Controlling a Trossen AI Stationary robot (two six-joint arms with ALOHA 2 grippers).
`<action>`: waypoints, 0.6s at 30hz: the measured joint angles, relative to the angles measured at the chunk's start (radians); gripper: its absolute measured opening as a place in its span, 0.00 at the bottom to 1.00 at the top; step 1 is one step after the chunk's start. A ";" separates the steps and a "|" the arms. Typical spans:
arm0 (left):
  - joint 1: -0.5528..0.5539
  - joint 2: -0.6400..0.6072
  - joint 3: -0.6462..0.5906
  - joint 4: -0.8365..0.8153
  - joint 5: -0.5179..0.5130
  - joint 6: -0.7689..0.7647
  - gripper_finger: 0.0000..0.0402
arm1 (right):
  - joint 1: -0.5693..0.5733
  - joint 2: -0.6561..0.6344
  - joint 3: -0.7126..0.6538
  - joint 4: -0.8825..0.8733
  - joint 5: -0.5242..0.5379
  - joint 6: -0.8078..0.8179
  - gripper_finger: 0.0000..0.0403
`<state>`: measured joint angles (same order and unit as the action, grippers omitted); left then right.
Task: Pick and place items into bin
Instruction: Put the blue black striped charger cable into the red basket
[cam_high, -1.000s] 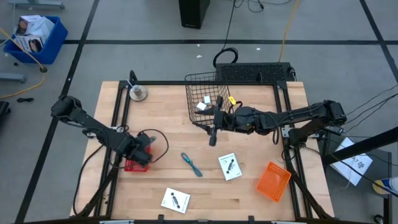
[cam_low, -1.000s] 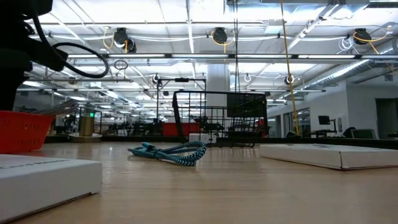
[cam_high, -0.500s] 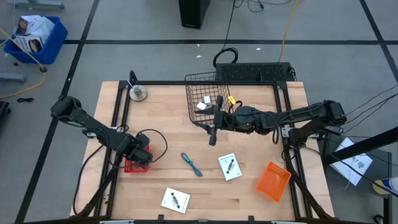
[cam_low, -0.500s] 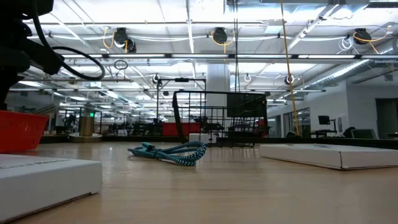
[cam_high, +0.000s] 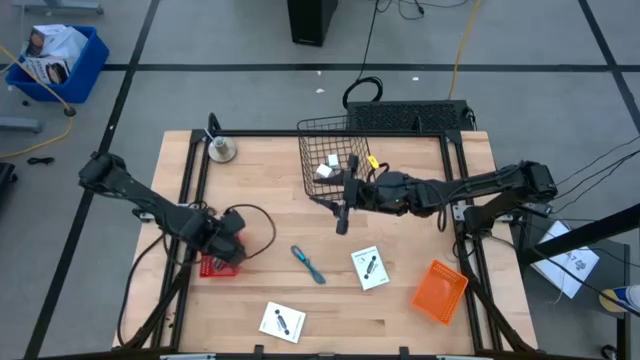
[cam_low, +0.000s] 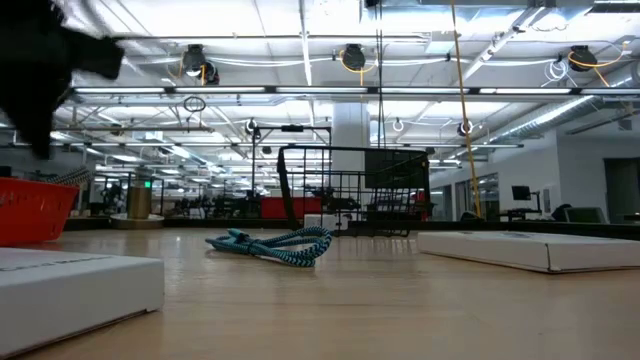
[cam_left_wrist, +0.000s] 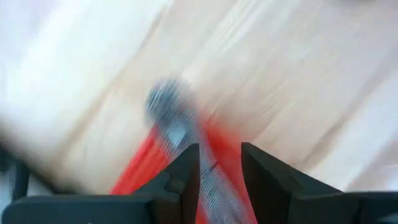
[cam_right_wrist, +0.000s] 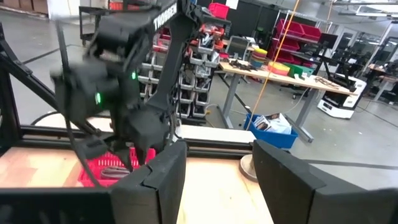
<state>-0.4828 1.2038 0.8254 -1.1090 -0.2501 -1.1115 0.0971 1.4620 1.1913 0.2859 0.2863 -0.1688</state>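
Left tool (cam_high: 222, 237): fingers narrowly parted astride grey braided cord (cam_left_wrist: 177, 124) atop red tray (cam_high: 215, 264); right tool (cam_high: 342, 206) open, empty, beside bin (cam_high: 327, 163).

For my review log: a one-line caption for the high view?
Left gripper over red basket; right gripper beside wire basket.

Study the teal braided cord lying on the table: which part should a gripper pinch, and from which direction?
Pinch the teal braided cord at its bunched, doubled middle, coming straight down from above. It lies flat and limp on the wooden table with open space all round, so probably only a top-down pinch gets fingers on both sides.
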 joint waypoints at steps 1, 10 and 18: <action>0.000 -0.002 0.020 0.025 -0.029 0.070 0.30 | 0.000 0.000 -0.001 0.000 0.000 0.000 0.44; 0.075 0.035 0.039 0.527 -0.090 0.680 0.31 | 0.000 0.000 -0.001 -0.004 0.000 0.036 0.45; 0.179 0.188 0.038 0.720 0.051 1.037 0.43 | 0.003 0.000 -0.001 -0.056 0.000 0.086 0.44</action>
<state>-0.3039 1.3918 0.8637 -0.3887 -0.1988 -0.0743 0.1001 1.4620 1.1900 0.2297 0.2862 -0.0824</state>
